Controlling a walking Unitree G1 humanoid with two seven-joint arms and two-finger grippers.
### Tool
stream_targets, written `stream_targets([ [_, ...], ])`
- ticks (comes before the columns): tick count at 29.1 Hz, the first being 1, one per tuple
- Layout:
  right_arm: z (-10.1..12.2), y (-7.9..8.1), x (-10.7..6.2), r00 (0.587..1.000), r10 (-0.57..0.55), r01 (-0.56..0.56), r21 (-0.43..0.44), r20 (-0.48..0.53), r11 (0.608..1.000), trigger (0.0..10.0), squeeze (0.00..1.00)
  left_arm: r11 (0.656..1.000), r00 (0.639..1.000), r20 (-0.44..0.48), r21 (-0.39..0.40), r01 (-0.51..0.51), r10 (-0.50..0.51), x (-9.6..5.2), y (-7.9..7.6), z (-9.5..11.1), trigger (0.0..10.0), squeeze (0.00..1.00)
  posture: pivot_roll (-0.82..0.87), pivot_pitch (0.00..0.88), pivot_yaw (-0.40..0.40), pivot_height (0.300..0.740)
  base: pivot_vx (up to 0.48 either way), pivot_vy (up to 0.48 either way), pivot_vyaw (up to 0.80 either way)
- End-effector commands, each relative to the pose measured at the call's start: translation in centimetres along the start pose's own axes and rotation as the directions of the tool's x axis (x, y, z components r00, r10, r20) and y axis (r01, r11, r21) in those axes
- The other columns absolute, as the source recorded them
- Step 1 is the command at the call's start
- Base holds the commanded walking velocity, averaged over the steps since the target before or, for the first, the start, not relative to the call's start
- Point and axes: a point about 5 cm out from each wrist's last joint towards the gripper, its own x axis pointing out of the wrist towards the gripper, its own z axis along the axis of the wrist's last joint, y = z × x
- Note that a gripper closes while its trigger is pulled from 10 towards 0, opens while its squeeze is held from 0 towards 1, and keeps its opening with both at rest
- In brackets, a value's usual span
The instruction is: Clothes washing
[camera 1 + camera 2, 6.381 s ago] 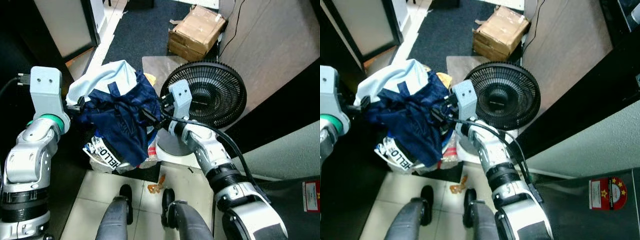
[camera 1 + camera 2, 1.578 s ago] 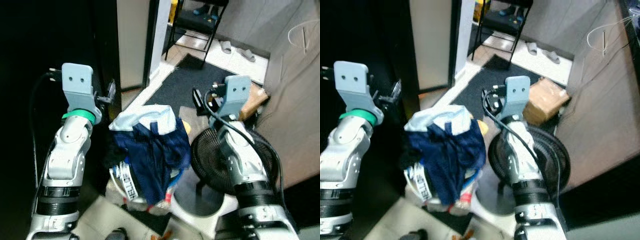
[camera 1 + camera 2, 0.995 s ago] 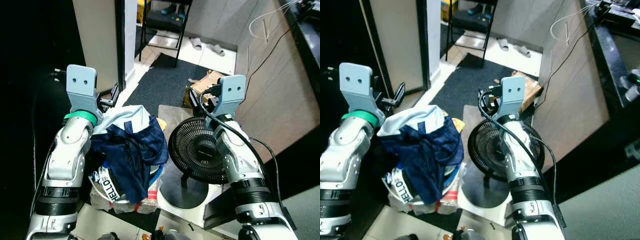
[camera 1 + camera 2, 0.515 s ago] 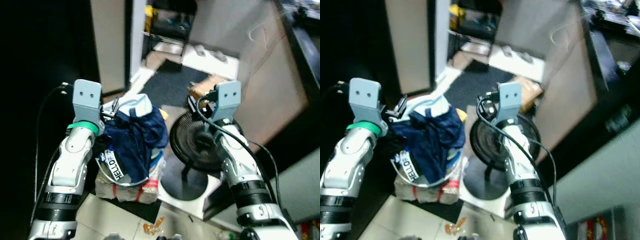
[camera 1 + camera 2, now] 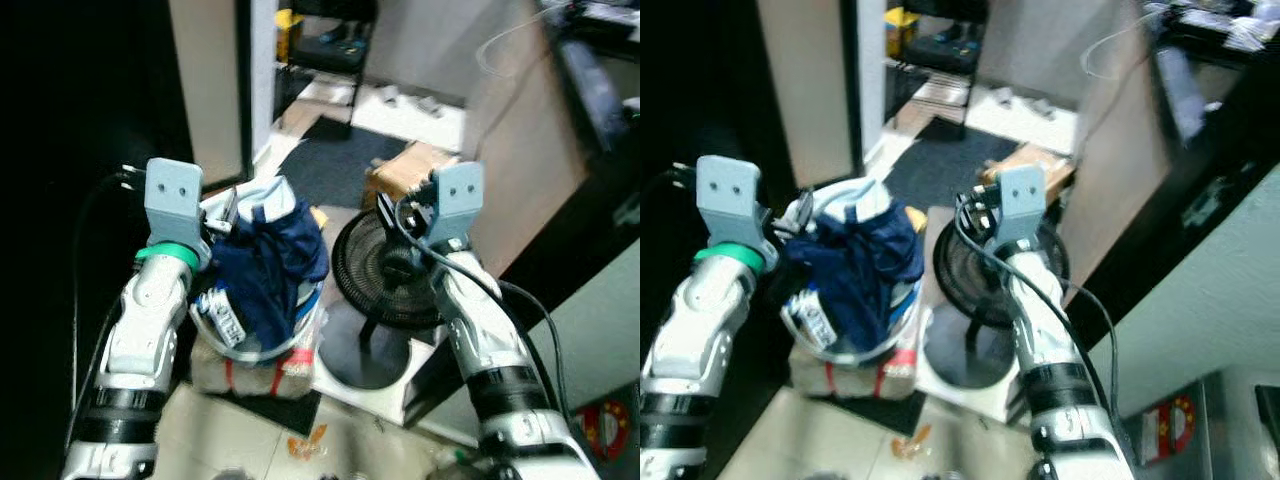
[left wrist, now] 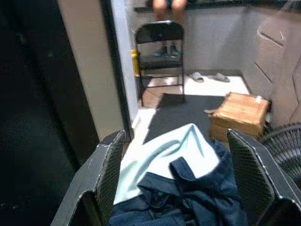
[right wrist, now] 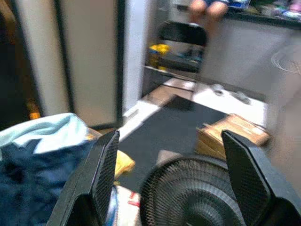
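Clothes (image 5: 262,265) sit heaped between 2 wide-open, empty tools, left tool (image 6: 178,181) nearest.

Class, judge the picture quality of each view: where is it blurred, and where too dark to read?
Both eye views: motion-blurred, black at the robot's left. Left wrist view: sharpest, clothes pile clear, left side dark. Right wrist view: soft blur over the fan.

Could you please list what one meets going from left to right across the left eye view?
Left gripper → pile of dark blue clothes → black fan → right gripper → wooden panel.
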Motion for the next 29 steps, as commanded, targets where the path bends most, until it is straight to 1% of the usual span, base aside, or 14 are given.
stream_targets([
  [1,-0.40,-0.19,-0.20,1.000,-0.005,0.005,0.001,-0.012,1.000,10.0,0.00,1.000,1.000,-0.010,0.009,0.006,-0.006,0.04,-0.30,-0.26,10.0,0.00,0.03,0.059,-0.068,0.740,0.480,0.000,0.00],
  [20,-0.43,-0.09,-0.23,1.000,-0.002,0.002,0.001,-0.013,1.000,10.0,0.00,1.000,1.000,-0.016,0.009,-0.002,0.002,0.04,-0.25,-0.41,10.0,0.00,0.03,0.064,-0.069,0.740,0.460,0.000,0.00],
  [23,-0.42,-0.08,-0.22,1.000,-0.002,0.002,0.001,-0.012,1.000,10.0,0.00,1.000,1.000,-0.029,-0.003,-0.010,0.010,0.08,-0.21,-0.52,10.0,0.00,0.03,0.064,-0.068,0.740,0.000,0.000,0.00],
  [29,-0.42,-0.10,-0.22,1.000,-0.003,0.003,0.001,-0.012,1.000,10.0,0.00,1.000,0.999,-0.035,0.001,-0.001,0.001,0.10,-0.32,-0.60,10.0,0.00,0.03,0.064,-0.066,0.740,0.000,0.000,0.00],
])
